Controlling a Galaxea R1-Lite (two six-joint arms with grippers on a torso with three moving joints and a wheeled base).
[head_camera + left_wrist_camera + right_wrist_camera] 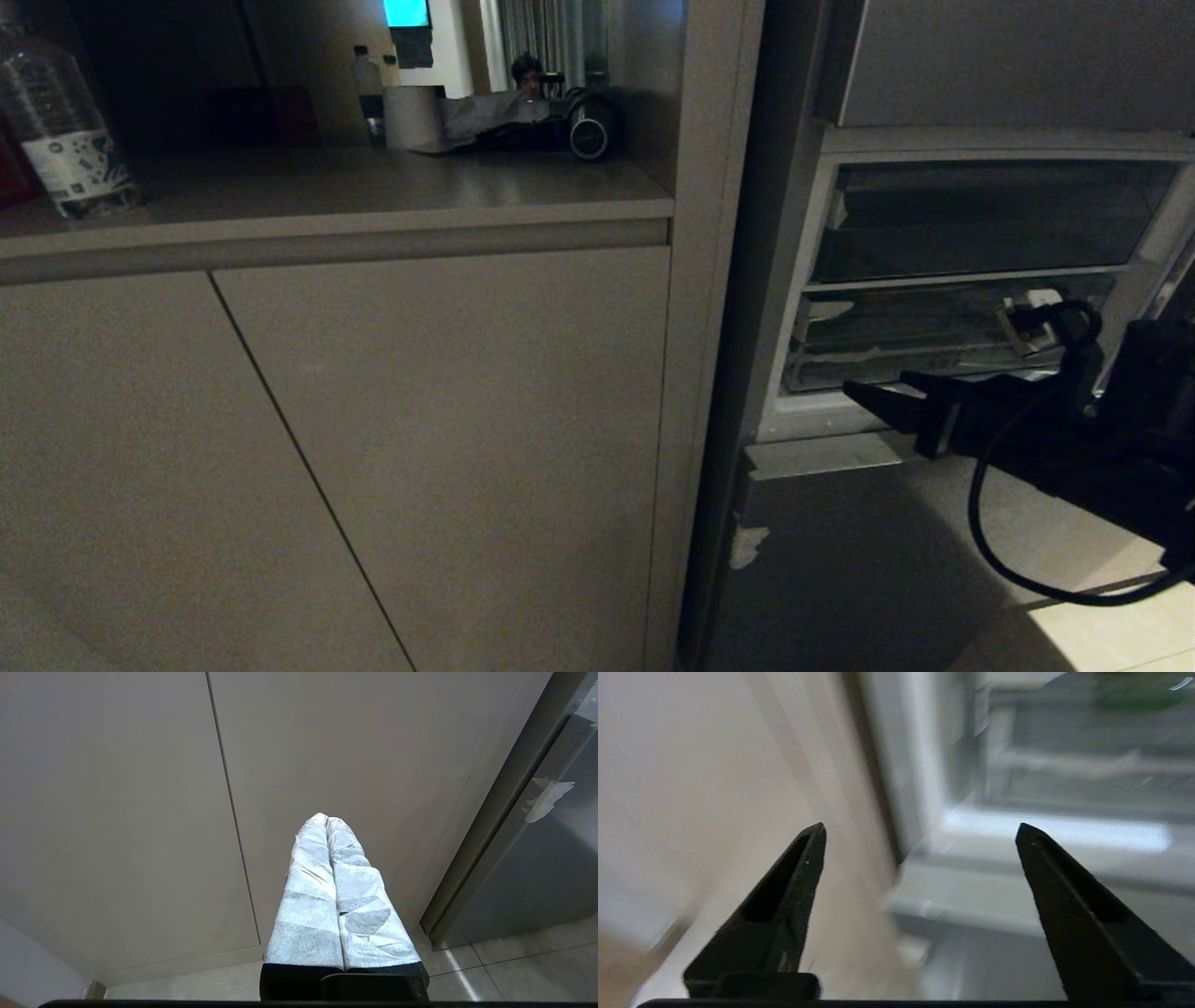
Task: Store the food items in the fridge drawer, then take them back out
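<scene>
The fridge [934, 560] stands at the right with its middle compartment open. Inside it, the clear ribbed fridge drawer [915, 341] sits pushed in under a second clear bin [980, 219]. My right gripper [878, 387] hangs just in front of the compartment's lower sill, pointing left. Its black fingers are open wide with nothing between them [920, 830]. In the right wrist view a blurred green shape [1134, 690] shows behind clear plastic; it may be one of the food items. No brown item is in view. My left gripper [325, 820] is parked low, facing the cabinet doors, with its taped fingers shut.
A beige cabinet [420, 420] with a counter [373, 187] fills the left side. A clear water bottle [61, 121] stands at the counter's left end, with a white roll [411, 117] and clutter at the back. A black cable [980, 504] loops under my right arm. A person is visible far behind.
</scene>
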